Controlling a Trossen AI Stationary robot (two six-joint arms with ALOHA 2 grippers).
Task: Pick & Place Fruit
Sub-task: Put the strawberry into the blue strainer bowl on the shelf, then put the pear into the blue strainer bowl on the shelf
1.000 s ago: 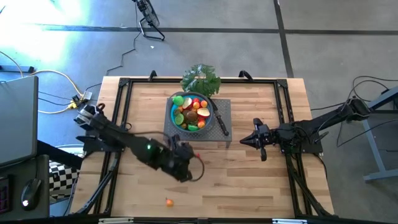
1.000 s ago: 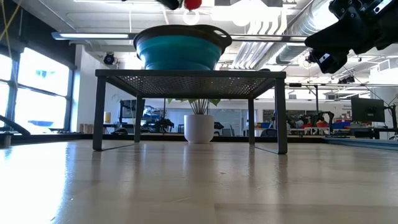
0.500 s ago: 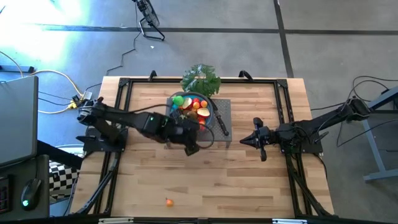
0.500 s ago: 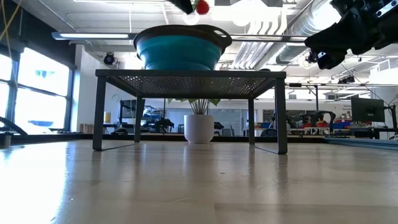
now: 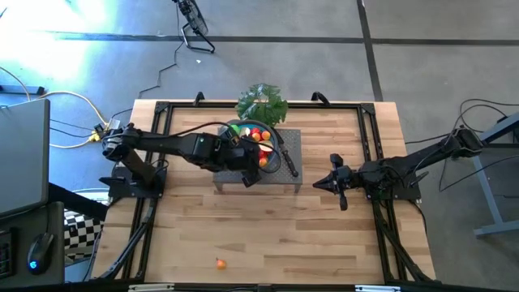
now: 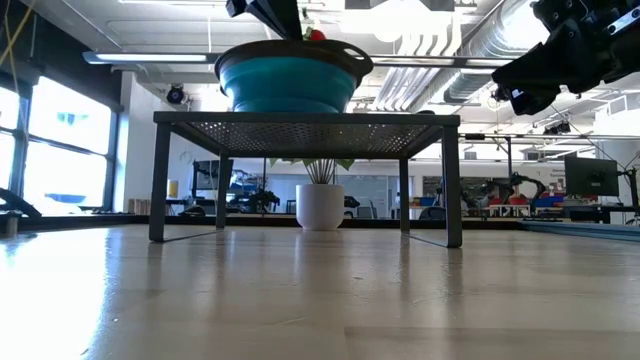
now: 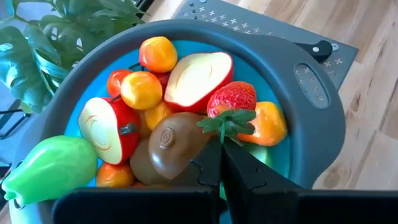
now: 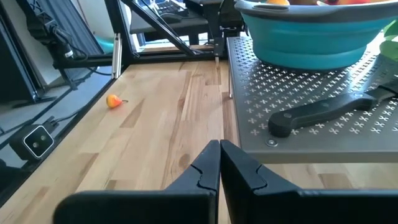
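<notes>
Left gripper (image 7: 221,144) is over the blue bowl (image 5: 276,139), jaws pinched shut on the green stem of a strawberry (image 7: 233,99), which hangs just above the other fruit in the bowl: an apple half (image 7: 198,76), a kiwi (image 7: 175,142), a green pear (image 7: 46,167), small orange and yellow pieces. The bowl sits on a perforated metal rack (image 5: 290,146) at the back middle of the wooden table (image 5: 340,235), with a black-handled knife (image 8: 329,112) lying on the rack beside it and a leafy bunch (image 5: 262,103) behind. This looks like the place step, with the strawberry carried to the bowl and not yet let go. Next move likely calls for opening the jaws so the berry drops onto the pile, then lifting clear without knocking the rim. One small orange fruit (image 5: 220,263) lies alone near the front edge of the table, well apart from the bowl, probably the next pick. Right gripper (image 8: 219,160) waits low over the table to the right of the rack, jaws closed and empty.
</notes>
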